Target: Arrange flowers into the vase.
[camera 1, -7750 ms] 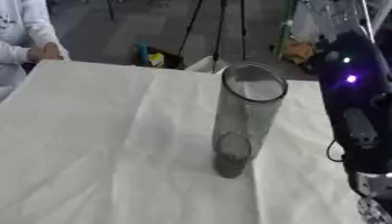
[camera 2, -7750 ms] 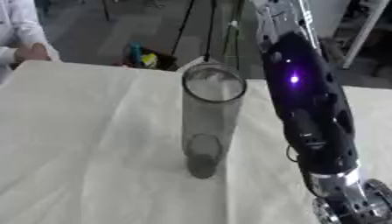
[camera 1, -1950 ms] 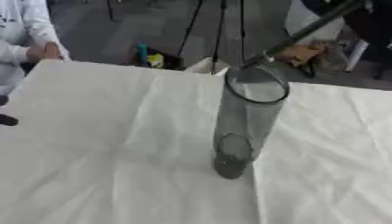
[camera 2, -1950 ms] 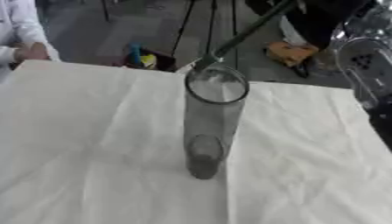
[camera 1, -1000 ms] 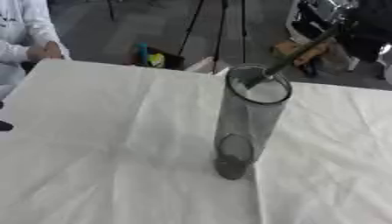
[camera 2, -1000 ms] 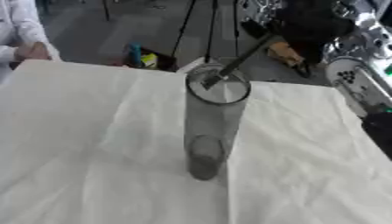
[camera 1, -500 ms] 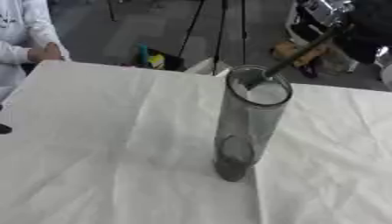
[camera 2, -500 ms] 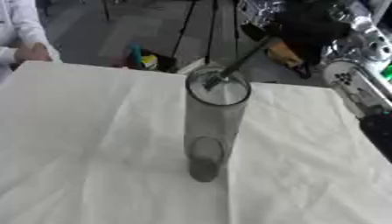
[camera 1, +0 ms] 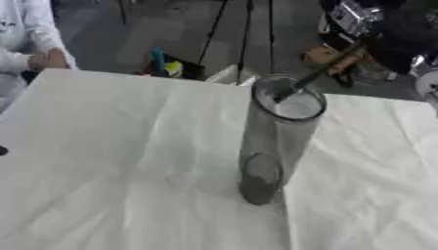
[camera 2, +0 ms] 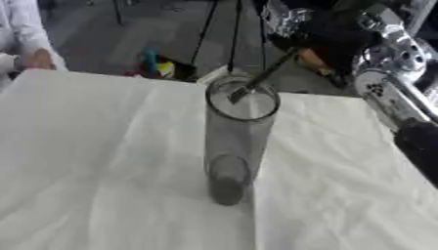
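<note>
- The right robot hand [camera 2: 329, 36], dark and blurred at the upper right, holds a thin dark stem [camera 2: 261, 75]; its finger spread cannot be made out.
- The stem slants down, its lower end inside the vase mouth.
- The vase [camera 2: 235, 146], a tall clear glass cylinder, stands upright mid-worktop on a creased white cloth [camera 2: 102, 161].

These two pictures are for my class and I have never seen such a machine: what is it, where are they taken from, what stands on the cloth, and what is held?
Both pictures come from a stereo camera in a humanoid robot's head, looking down at a table; they show one moment from its left and right eyes. On the white cloth stands a tall clear glass vase. The dark shape at the upper right is the robot's right hand, black with silver joints. It holds a thin dark flower stem, whose lower end dips inside the vase's rim. The left hand is not visible. A person stands at the far left edge, touching nothing on the table.
</note>
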Action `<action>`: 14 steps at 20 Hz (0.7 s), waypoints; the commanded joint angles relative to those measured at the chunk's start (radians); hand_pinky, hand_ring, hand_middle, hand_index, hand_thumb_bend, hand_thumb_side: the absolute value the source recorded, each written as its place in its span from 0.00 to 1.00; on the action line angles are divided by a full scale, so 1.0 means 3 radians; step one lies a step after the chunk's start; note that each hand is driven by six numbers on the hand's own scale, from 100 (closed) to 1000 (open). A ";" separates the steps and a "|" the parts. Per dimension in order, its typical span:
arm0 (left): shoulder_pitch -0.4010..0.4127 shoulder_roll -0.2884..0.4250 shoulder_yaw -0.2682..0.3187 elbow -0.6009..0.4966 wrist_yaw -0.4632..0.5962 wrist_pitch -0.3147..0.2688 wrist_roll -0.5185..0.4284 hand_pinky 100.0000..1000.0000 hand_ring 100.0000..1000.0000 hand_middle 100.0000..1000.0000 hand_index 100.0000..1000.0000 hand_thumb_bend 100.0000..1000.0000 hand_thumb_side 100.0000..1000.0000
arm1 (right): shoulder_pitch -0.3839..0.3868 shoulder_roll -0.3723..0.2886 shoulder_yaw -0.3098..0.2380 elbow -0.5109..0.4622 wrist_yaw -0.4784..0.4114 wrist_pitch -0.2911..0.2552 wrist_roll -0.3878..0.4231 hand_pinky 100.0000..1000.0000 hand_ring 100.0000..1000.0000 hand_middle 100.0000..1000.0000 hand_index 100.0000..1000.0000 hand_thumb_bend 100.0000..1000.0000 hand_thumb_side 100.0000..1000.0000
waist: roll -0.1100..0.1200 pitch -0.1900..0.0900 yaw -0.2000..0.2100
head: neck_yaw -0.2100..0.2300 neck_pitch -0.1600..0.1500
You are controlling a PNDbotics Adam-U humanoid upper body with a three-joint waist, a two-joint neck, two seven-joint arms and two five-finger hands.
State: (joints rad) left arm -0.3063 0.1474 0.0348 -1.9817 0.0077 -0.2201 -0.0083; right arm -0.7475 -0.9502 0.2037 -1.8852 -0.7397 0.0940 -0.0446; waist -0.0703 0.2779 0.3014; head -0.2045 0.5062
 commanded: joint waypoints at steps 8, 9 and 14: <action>-0.0016 -0.0009 -0.0007 -0.0061 -0.0031 0.0002 -0.0018 0.49 0.66 0.66 0.88 0.00 1.00 | -0.0045 -0.0125 -0.0053 0.0118 0.0184 -0.0071 0.0059 0.00 0.00 0.00 0.03 0.00 0.08 | -0.0050 0.0033 0.0015 | -0.0023 -0.0076; -0.0016 -0.0010 -0.0007 -0.0061 -0.0033 0.0003 -0.0019 0.49 0.66 0.66 0.88 0.00 1.00 | -0.0048 -0.0127 -0.0049 0.0124 0.0198 -0.0072 0.0071 0.00 0.00 0.00 0.03 0.00 0.09 | -0.0052 0.0035 0.0016 | -0.0025 -0.0078; -0.0018 -0.0014 -0.0010 -0.0061 -0.0038 0.0010 -0.0020 0.49 0.65 0.66 0.88 0.00 1.00 | -0.0074 -0.0116 -0.0026 0.0160 0.0248 -0.0048 0.0143 0.00 0.00 0.00 0.03 0.00 0.09 | -0.0058 0.0038 0.0025 | -0.0030 -0.0085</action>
State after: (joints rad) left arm -0.3063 0.1391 0.0348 -1.9817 0.0019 -0.2172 -0.0133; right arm -0.7509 -0.9502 0.2049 -1.8369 -0.6749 0.0809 -0.0079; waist -0.0760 0.2901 0.3085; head -0.2120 0.4916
